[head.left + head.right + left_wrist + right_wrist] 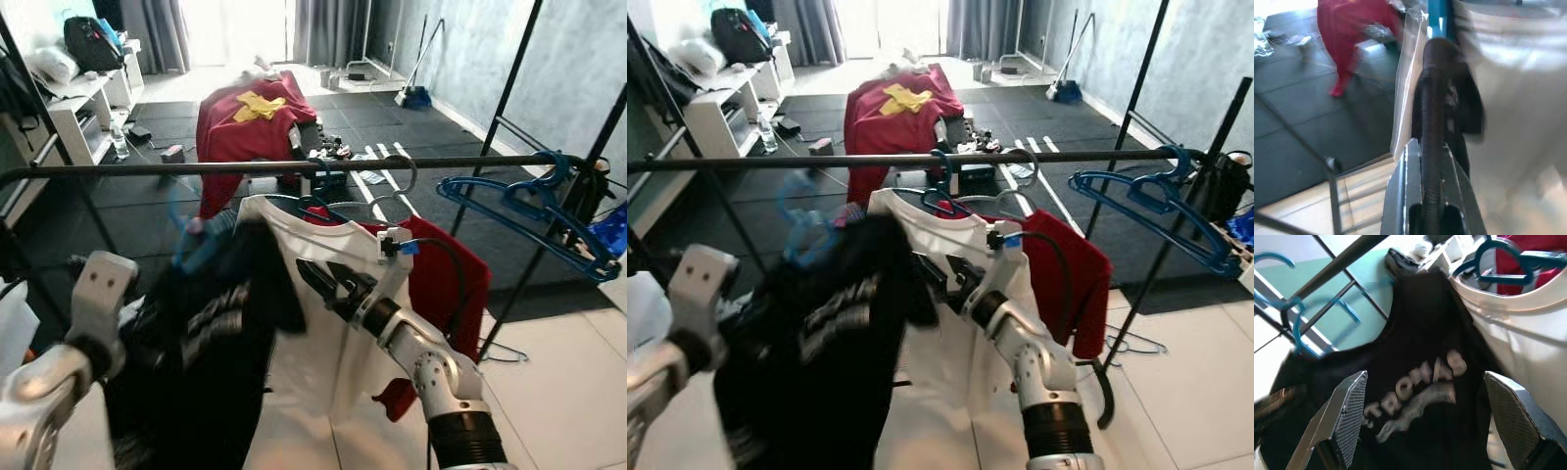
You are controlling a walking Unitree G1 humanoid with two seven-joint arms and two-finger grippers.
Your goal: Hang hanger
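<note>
Right arm point(431, 377): silver jointed metal segments, black ribbed collar at forearm, black cable looped from white-and-blue connector point(395, 242). Right gripper point(1425, 421): two long black fingers point(1349, 413), cross-hatched pads. Left arm point(59, 372): silver-grey housing, dark screw holes.

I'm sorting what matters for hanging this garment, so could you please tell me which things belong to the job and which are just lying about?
Part of the job:
- black shirt on its blue hanger
- clothes rail
- left tool
- right tool, open

Just lying about:
- white shirt and red shirt, already hung
- empty blue hangers
- red garment
- backpack
</note>
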